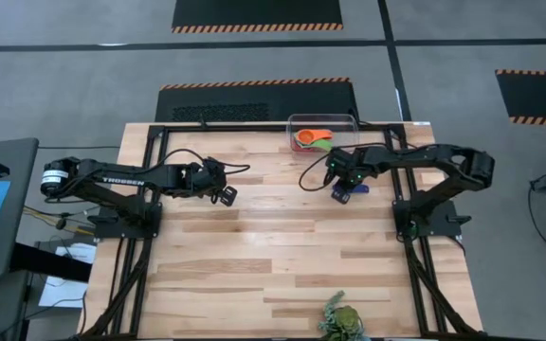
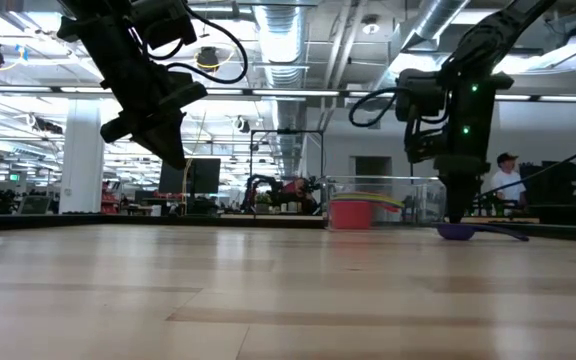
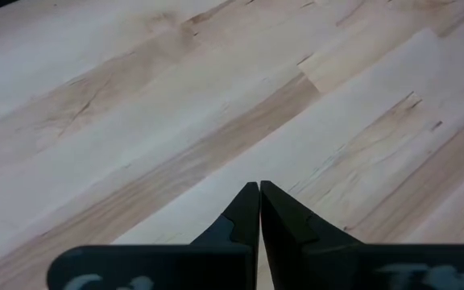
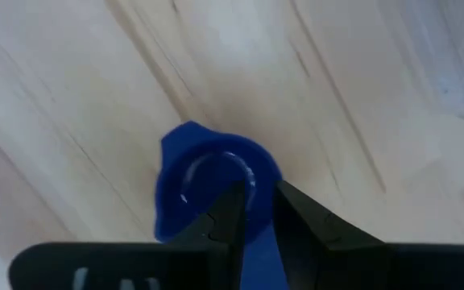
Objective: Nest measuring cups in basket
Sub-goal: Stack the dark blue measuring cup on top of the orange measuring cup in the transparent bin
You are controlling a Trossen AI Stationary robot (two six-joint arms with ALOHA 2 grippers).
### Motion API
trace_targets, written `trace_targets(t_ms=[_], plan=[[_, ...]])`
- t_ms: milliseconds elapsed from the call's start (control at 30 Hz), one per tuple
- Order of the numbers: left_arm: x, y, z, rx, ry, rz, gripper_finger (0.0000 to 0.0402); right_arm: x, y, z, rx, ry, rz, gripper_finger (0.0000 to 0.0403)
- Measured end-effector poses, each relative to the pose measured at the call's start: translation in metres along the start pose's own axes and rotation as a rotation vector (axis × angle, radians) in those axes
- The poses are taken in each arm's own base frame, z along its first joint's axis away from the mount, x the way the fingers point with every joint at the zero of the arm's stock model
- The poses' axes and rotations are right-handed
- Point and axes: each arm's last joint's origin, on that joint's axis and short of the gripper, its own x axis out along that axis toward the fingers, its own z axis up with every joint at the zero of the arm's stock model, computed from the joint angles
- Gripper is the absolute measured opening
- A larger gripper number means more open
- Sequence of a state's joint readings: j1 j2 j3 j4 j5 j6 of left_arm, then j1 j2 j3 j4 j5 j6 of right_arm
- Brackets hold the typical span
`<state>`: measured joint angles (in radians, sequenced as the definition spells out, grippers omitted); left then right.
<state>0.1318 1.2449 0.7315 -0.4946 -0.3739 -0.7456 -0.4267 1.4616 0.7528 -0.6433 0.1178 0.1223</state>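
Observation:
A dark blue measuring cup [image 4: 208, 181] is at the table's far right, just in front of the basket [image 1: 297, 121]. My right gripper [image 4: 256, 197] comes down on it from above, part open at its rim. The clear basket stands at the far edge and holds an orange cup [image 1: 311, 135] and a green cup [image 1: 322, 144]; in the low view a red one [image 2: 351, 213] shows inside it. My left gripper [image 3: 259, 189] hangs shut above bare wood left of the middle, holding nothing. My right gripper straddles the blue cup's wall [image 4: 258, 211] on the side where the handle leaves the bowl. One finger [image 4: 230, 211] is inside the bowl and the other outside. The fingers point steeply down. The cup is level with its mouth up and low on the table [image 2: 460, 232], its handle [image 2: 508, 235] sticking out sideways.
A green leafy plant [image 1: 341, 317] lies at the table's near edge. Bare wood lies between the two arms. The basket's near wall [image 1: 335, 150] is close behind my right gripper. A person stands in the room beyond the table [image 2: 508, 175].

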Motion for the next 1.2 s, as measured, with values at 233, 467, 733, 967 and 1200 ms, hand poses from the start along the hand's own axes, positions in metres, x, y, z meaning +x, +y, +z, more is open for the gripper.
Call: trace_targets(t_ms=[233, 467, 733, 967, 1200], plan=[[0.0, 0.0, -0.0001, 0.0, 0.002, -0.001, 0.0, -0.0003, -0.0033, -0.0003, -0.053, 0.003, -0.018, 0.0087], [0.0, 0.0, 0.0, 0.0, 0.001, -0.001, 0.0, 0.0007, -0.0071, 0.0, -0.118, 0.009, -0.017, 0.0087], [0.0, 0.0, -0.0001, 0.0, 0.002, -0.002, 0.0, 0.001, -0.0092, 0.0008, -0.148, 0.004, 0.005, 0.0087], [0.0, 0.0, -0.0001, 0.005, 0.002, -0.002, 0.0, 0.001, -0.0083, 0.001, -0.147, 0.001, 0.034, 0.0087], [0.0, 0.0, -0.0001, 0.027, 0.003, -0.002, 0.0, 0.0009, -0.0075, 0.0007, -0.163, 0.003, 0.063, 0.01]])
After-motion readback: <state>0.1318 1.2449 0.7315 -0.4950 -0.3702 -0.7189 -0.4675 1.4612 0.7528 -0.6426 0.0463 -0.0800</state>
